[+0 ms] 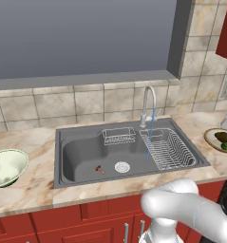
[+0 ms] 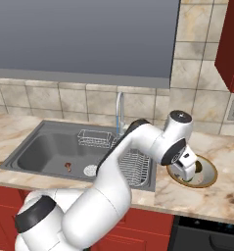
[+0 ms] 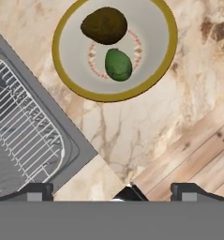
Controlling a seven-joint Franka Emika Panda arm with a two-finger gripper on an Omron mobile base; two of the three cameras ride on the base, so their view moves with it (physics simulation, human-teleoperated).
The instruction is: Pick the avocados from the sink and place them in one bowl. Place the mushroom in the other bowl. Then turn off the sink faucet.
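The hand [image 2: 189, 172] hangs over the shallow tan bowl [image 3: 164, 65] on the marble desk [image 1: 34, 185] to the right of the sink [image 1: 81, 159], its two fingers spread wide apart with nothing between them. In the hand view the finger tips [image 3: 36, 191] stand far apart at the bottom edge, above bare desk just beside the sink's corner.

Both avocados lie in the tan bowl, touching or nearly touching each other: the dark olive-brown avocado [image 3: 104, 25] toward the rim, the bright green avocado [image 3: 118, 64] close to the bowl's middle. From the left base view the same bowl sits at the far right edge with the two fruits inside, though they are small there and hard to separate.

The mushroom [image 1: 99, 169] lies on the sink floor, near the round white drain [image 1: 122, 166] and to its left. The pale green-cream bowl [image 1: 8, 167] stands on the desk left of the sink, well apart from the mushroom, with nothing visible inside.

The faucet [image 1: 148, 105] rises behind the basin, and a thin blue stream [image 1: 150, 135] falls from its spout into the large wire rack [image 1: 168, 148]. A smaller wire basket [image 1: 118, 136] sits at the back of the basin.
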